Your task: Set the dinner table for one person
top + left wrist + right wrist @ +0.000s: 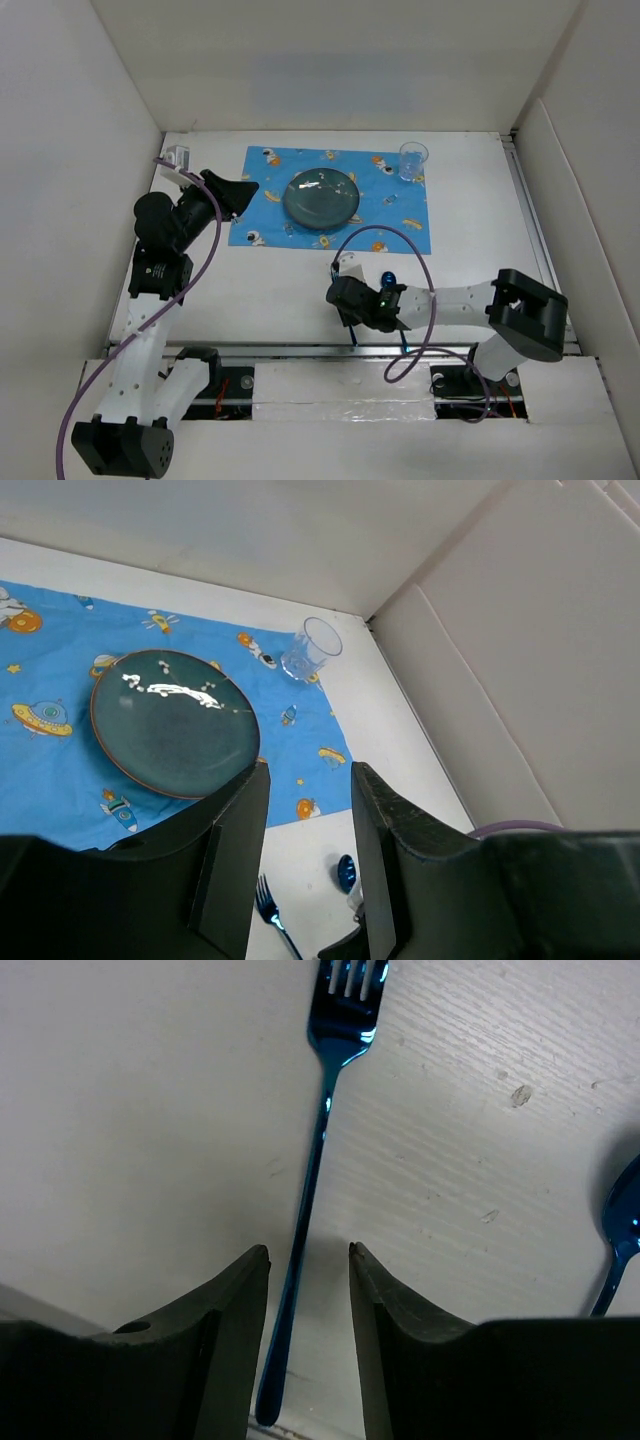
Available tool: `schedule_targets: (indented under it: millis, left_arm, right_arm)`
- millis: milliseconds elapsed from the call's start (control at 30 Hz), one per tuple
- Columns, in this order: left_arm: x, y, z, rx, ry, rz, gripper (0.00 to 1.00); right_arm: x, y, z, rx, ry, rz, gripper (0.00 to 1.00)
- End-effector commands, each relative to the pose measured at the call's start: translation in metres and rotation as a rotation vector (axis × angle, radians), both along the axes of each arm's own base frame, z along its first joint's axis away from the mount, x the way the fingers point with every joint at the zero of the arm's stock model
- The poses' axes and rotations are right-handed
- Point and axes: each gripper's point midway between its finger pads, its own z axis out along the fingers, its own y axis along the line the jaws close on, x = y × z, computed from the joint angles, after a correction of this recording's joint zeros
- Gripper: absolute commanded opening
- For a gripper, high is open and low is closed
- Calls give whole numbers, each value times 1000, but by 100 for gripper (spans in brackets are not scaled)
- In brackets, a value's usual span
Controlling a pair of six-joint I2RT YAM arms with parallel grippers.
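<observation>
The white dinner table point(480, 220) carries a blue astronaut placemat point(270, 225) with a dark teal plate point(322, 196) on it and a clear glass point(413, 160) at its far right corner. A blue fork point(320, 1140) and a blue spoon point(620, 1220) lie on the bare table near the front edge. My right gripper point(308, 1250) is open and low, its jaws on either side of the fork's handle without touching it. My left gripper point(240, 190) is open and empty, raised over the placemat's left edge. The left wrist view shows the plate point(175, 723), glass point(312, 648), fork point(268, 908) and spoon point(345, 872).
White walls point(70, 150) border the table on the left, back and right. The table's front edge with a metal rail point(300, 352) runs just in front of the fork's handle end. A purple cable point(420, 300) loops over the right arm.
</observation>
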Motion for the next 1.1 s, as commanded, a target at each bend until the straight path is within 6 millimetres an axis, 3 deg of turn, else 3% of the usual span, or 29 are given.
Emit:
schedule_targets:
  millis: [0,167,200,233,267,300,367,533,567,600,633,667,700,733,767,800,833,867,900,933,967,1000,1033,1067]
  left_arm:
    - [-6,-1,17,-7,-78,-15,36]
    - [-7,-2,18,-5,-81,-19,36]
    - [-7,-1,18,-9,-77,-16,36]
    - [-6,-1,17,-7,-76,-16,36]
    - [-5,-1,17,-6,-73,-16,35]
    - [-4,-1,16,-5,-69,-15,35]
    - [-7,-1,19,-10,-80,-16,35]
    - [1,13,26,-28,-65,53,36]
    - [2,15,27,-43,-56,71,38]
    - [4,20,28,-58,-48,104,41]
    - [2,21,31,-67,-57,116,42]
    - [3,23,31,-84,-47,130,48]
    - [6,29,33,-92,-44,171,49]
    - [8,32,31,-93,-31,190,52]
    - [8,34,30,-92,-18,204,52]
    - [9,37,29,-95,-14,224,53]
    - [7,38,31,-101,-21,230,53]
    - [5,39,33,-105,-28,237,54]
    - [6,42,33,-115,-25,252,54]
    - [6,42,33,-116,-21,254,55]
    - [6,42,32,-115,-14,256,55]
    - [6,42,32,-110,-14,253,55]
    - [5,42,31,-114,-10,253,55]
    - [5,41,32,-116,-13,251,55]
  right_arm:
    - [25,17,12,77,-61,-45,43]
    - [26,25,-19,37,-18,-37,37]
    - [28,29,-19,43,-16,-39,19]
    - [29,27,-23,31,-15,-50,9]
    - [28,27,-25,29,-9,-63,1]
    - [29,27,-23,35,-10,-68,0]
    - [32,32,-12,57,-27,-66,0]
    - [42,70,69,216,-148,-19,0]
    - [56,88,95,280,-186,5,0]
    - [66,98,106,306,-192,12,0]
    - [78,107,100,295,-178,15,0]
    - [84,116,106,286,-188,18,0]
    - [103,134,140,338,-239,0,0]
    - [120,141,127,313,-236,-22,0]
    - [130,150,133,339,-236,-30,0]
    - [146,166,158,405,-262,-42,0]
    - [157,173,160,426,-262,-55,0]
    - [174,179,141,419,-244,-85,0]
    - [187,191,161,473,-262,-95,0]
    - [196,197,163,492,-255,-103,0]
    - [209,200,137,472,-221,-130,0]
    - [217,205,134,481,-211,-140,0]
    - [230,215,156,539,-223,-150,0]
    - [235,218,148,546,-195,-167,0]
